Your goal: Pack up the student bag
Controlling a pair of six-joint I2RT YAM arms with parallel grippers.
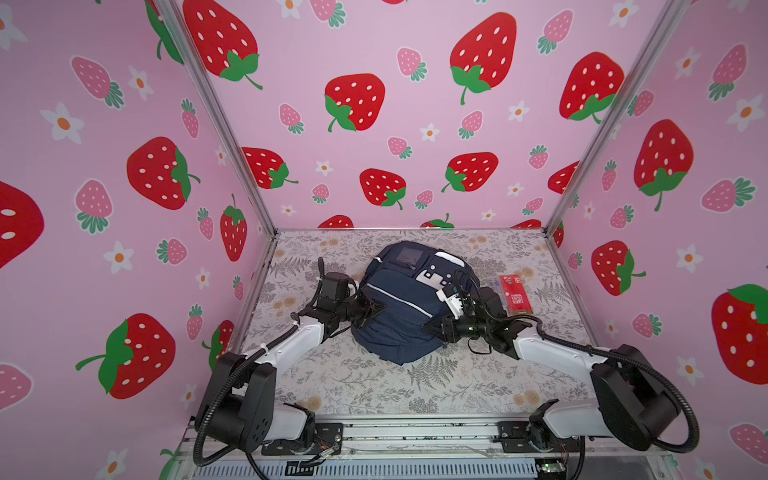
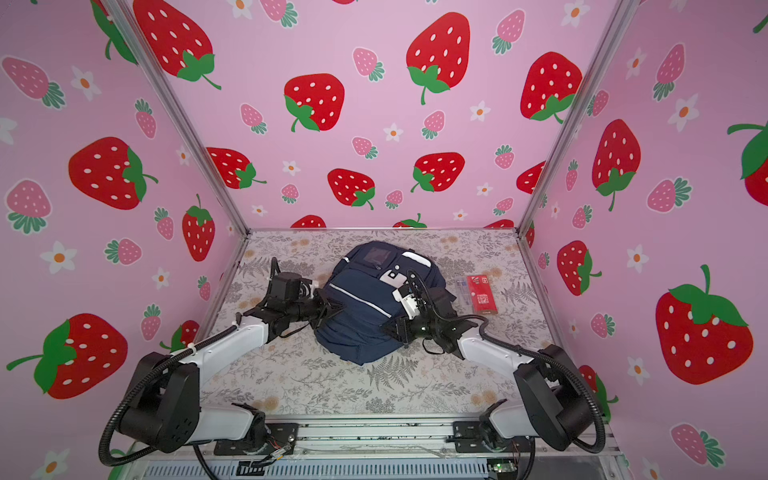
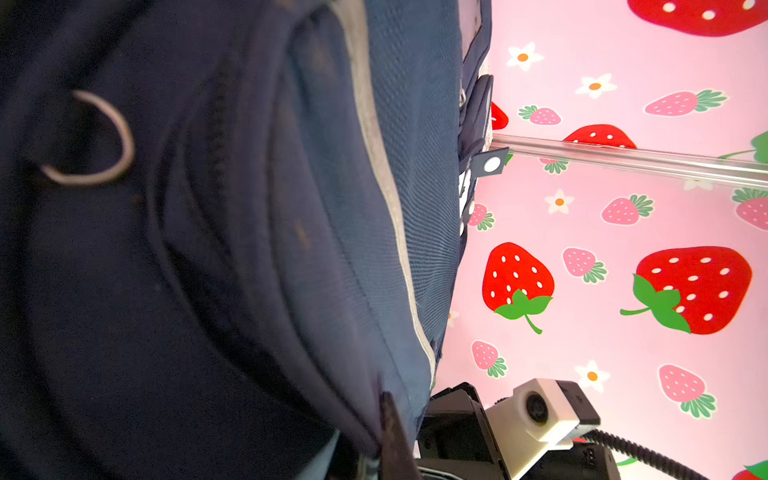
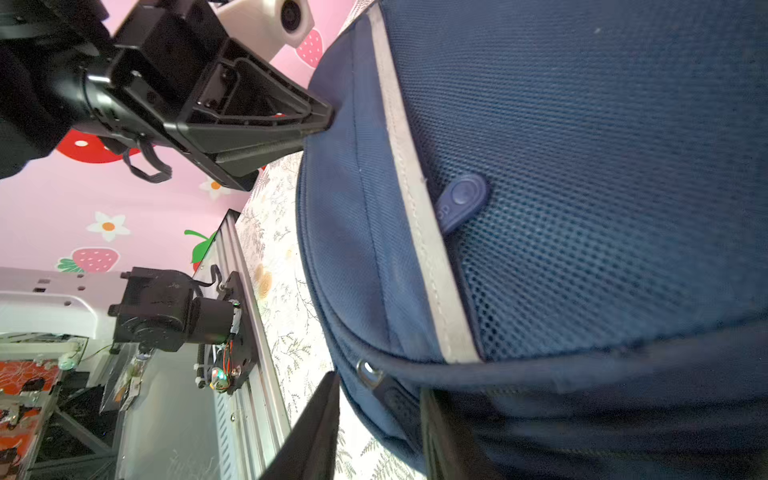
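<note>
The left gripper (image 1: 380, 307) (image 2: 338, 305) is closed to a point, its tips (image 4: 326, 118) pinching a fold of fabric on the side of the student bag (image 1: 399, 307) (image 2: 361, 311). The bag lies flat on the table (image 1: 374, 386) between the two grippers, touching both. Its pockets look zipped and its inside is hidden.

From the left wrist the bag (image 3: 291, 249) fills most of the view, blurred; a metal ring (image 3: 95, 141) hangs on it close to that gripper.

The right gripper (image 1: 430, 328) (image 2: 386, 328) (image 4: 378, 384) stands partly open at the bag's near right edge. Its fingers (image 4: 320, 424) are apart, one over the table and one against the bag (image 4: 582, 166), with a metal slider (image 4: 368, 369) between them; no firm hold shows. A blue zip tab (image 4: 461, 201) sits further along the bag, ahead of its tips.

Behind that gripper's wrist, on its outer side, a red packet (image 1: 515, 295) (image 2: 482, 295) lies flat; its contents are too small to make out.
</note>
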